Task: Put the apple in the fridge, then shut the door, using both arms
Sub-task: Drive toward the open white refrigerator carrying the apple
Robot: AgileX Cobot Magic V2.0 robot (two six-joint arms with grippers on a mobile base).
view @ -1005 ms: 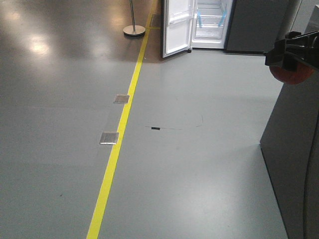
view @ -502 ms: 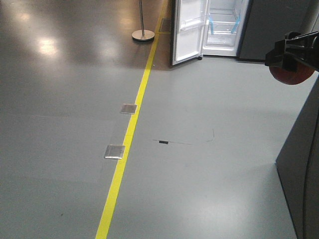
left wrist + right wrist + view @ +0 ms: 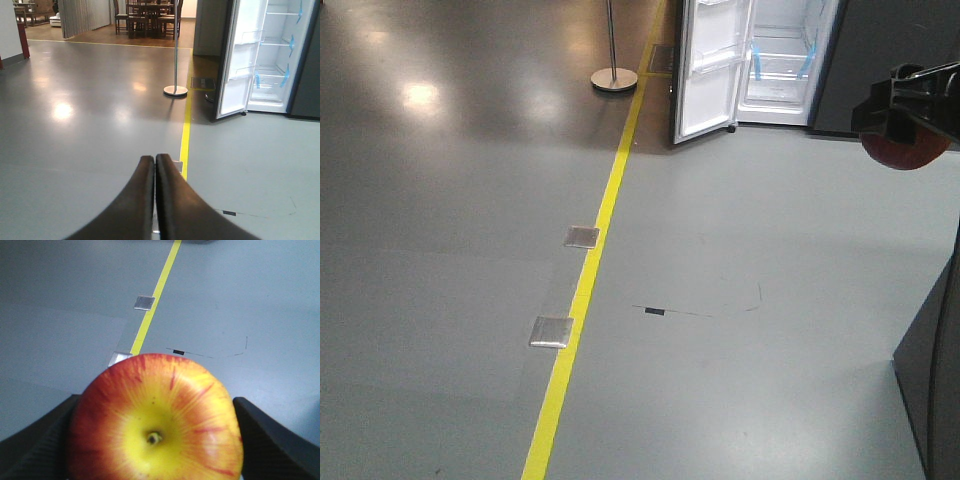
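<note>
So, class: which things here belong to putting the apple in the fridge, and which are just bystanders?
Job: apple, held in right gripper; fridge; its open door; left gripper, shut.
Bystanders: stanchion pole; yellow floor line; metal floor plates; dining furniture.

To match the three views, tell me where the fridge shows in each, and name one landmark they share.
Front-facing: the fridge is at the top, right of centre, with its door standing open on its left.
Left wrist: upper right, open, white inside showing.
Right wrist: not in it; the apple fills the foreground.
Shared landmark: the yellow floor line, seen in all three views.
</note>
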